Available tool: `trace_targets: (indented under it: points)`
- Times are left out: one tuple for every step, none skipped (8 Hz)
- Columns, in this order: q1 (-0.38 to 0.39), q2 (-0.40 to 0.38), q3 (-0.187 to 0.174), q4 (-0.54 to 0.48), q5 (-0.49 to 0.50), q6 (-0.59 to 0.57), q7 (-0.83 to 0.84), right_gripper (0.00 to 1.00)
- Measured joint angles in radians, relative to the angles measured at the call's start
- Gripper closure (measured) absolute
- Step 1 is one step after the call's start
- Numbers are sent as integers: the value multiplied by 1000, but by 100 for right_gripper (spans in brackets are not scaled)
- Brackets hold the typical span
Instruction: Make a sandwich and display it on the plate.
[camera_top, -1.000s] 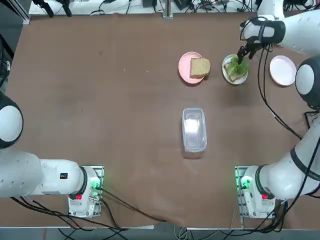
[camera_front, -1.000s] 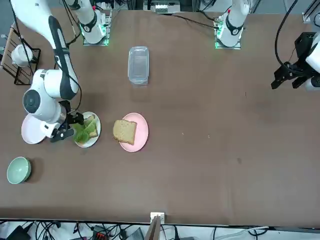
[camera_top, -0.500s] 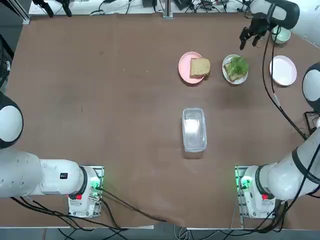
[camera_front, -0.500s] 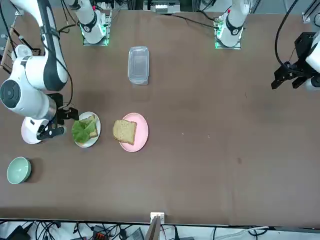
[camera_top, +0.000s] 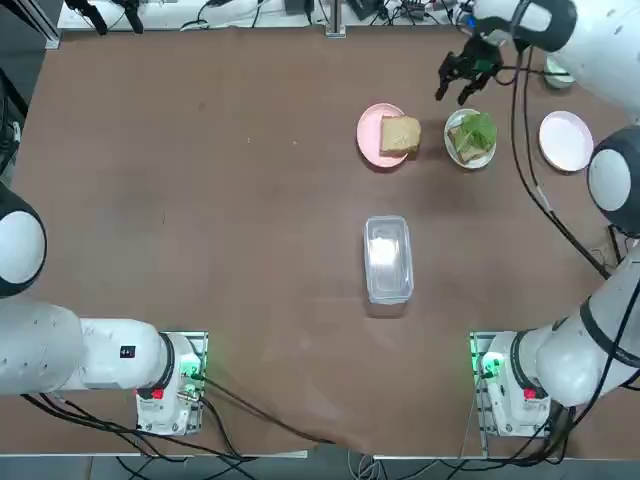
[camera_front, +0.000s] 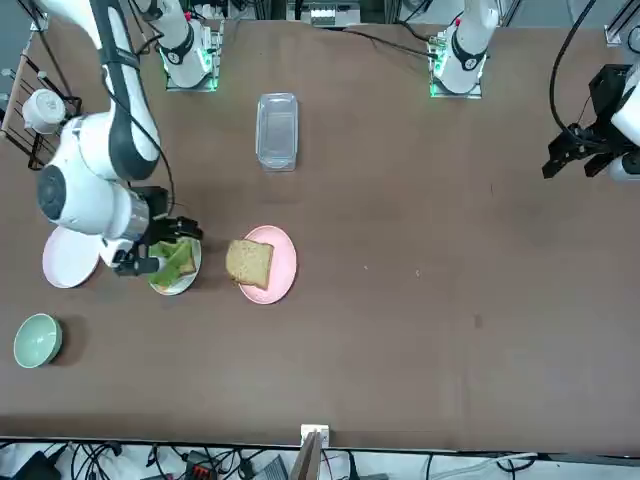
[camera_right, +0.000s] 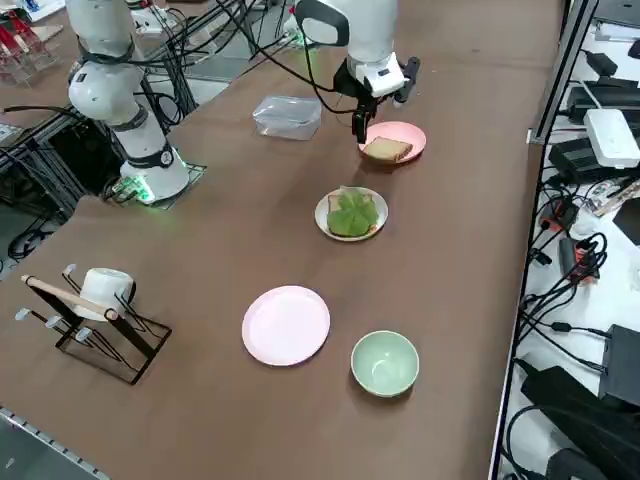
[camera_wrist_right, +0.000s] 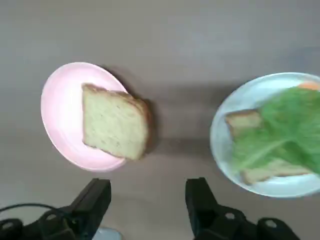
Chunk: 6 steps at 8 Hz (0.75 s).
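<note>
A tan bread slice (camera_top: 400, 133) lies on the pink plate (camera_top: 370, 135). To its right the white plate (camera_top: 470, 163) holds another bread slice (camera_wrist_right: 242, 120) with green lettuce (camera_top: 478, 130) on top and a bit of orange sauce (camera_wrist_right: 310, 85) at the edge. My right gripper (camera_top: 458, 80) hovers well above the table, over the far side of the gap between the two plates. In the wrist view the gripper (camera_wrist_right: 146, 200) stands open with nothing between its fingers (camera_wrist_right: 92, 200), and both plates lie below it.
A clear lidded container (camera_top: 388, 258) sits mid-table. A pale pinkish plate (camera_top: 566, 140) lies right of the white one, and a green bowl (camera_right: 385, 362) sits near the far edge. A mug on a wire rack (camera_right: 95, 300) stands at the table's right side.
The gripper has left the lettuce on the white plate, risen, and swung left towards the pink plate. Its jaws have narrowed slightly.
</note>
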Motion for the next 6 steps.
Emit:
trace_targets:
  points:
    - [53,12,1,-45,14,117,94,11]
    - [108,29,2,-90,17,229,167,11]
    - [142,51,2,-118,19,299,201,9]
    - [148,66,1,-128,22,322,208,8]
    - [145,76,-4,-130,23,325,208,7]
    - [142,86,-8,-131,23,325,208,6]
